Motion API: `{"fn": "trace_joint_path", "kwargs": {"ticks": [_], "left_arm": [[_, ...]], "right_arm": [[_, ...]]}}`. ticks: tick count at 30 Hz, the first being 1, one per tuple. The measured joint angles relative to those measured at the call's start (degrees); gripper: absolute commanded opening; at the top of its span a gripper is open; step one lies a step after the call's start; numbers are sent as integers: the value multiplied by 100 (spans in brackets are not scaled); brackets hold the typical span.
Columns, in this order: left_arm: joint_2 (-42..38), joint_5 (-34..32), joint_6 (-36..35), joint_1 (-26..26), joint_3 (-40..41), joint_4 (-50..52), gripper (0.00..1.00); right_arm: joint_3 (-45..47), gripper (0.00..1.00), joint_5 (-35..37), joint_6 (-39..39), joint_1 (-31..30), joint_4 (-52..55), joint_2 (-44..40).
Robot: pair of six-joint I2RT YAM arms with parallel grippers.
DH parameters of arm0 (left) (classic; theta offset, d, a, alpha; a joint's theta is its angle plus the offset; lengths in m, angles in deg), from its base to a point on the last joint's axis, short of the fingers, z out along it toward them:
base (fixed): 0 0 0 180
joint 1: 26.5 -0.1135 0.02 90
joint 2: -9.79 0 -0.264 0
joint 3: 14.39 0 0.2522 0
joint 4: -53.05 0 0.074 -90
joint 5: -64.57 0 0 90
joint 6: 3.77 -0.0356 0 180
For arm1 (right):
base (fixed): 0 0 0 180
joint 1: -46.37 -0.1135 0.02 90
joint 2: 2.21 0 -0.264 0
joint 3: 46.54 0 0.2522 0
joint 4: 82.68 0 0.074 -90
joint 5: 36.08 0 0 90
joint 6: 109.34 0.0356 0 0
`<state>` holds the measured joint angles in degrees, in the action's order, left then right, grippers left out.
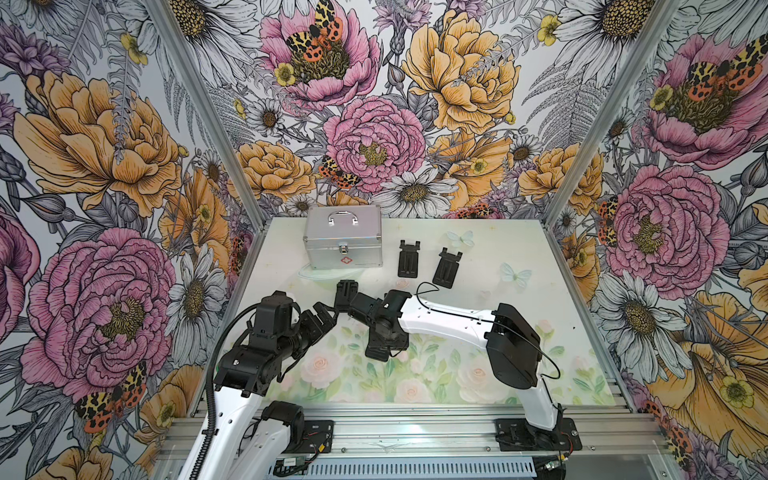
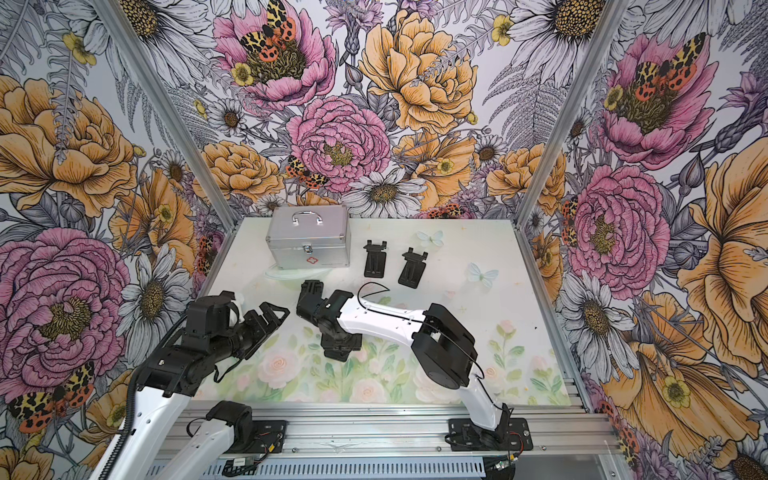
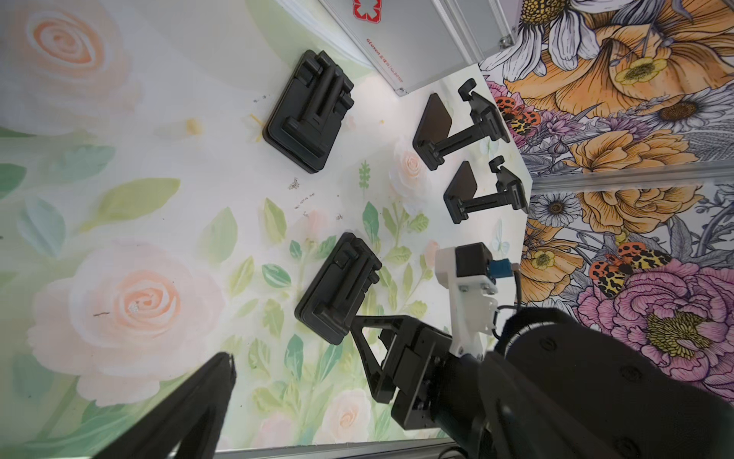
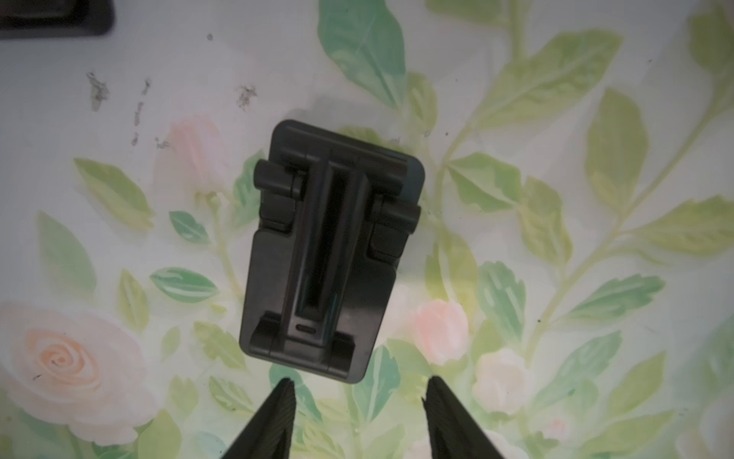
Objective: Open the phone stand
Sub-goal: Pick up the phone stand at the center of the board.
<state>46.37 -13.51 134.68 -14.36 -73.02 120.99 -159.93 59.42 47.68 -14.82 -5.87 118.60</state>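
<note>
A folded black phone stand lies flat on the flowered mat, also seen in the left wrist view. My right gripper points down just short of its near end. It is open, with only mat between the two fingers. In the top views the right arm covers this stand. My left gripper hovers to its left, apart from it. It is open wide and empty, and both fingers show. A second folded stand lies in front of the case.
A silver first-aid case stands at the back left. Two unfolded stands stand upright at the back, right of the case. Flowered walls close three sides. An aluminium rail runs along the front.
</note>
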Motion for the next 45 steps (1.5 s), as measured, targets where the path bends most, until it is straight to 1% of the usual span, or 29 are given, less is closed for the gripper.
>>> {"fn": "trace_joint_path", "kwargs": {"ticks": [7,13,22,30,41,43,44,45], "left_arm": [[-284,87,-90,0,151,310,99],[-321,111,-90,0,310,435,99],[-459,136,-90,0,332,457,99],[-625,170,-87,0,459,483,99],[-699,190,-87,0,470,518,99],[-699,192,-90,0,470,520,99],[-702,195,-90,0,470,520,99],[-706,199,-90,0,470,522,99]], "right_arm": [[-439,54,201,-20,13,105,232],[-673,54,227,-44,13,146,306],[-1080,52,247,-177,13,319,881],[-1235,43,269,-273,13,422,944],[-1290,45,264,-306,13,439,1182],[-1318,43,260,-308,13,442,1189],[-1322,41,256,-310,13,442,1196],[-1327,36,247,-321,13,439,1202]]}}
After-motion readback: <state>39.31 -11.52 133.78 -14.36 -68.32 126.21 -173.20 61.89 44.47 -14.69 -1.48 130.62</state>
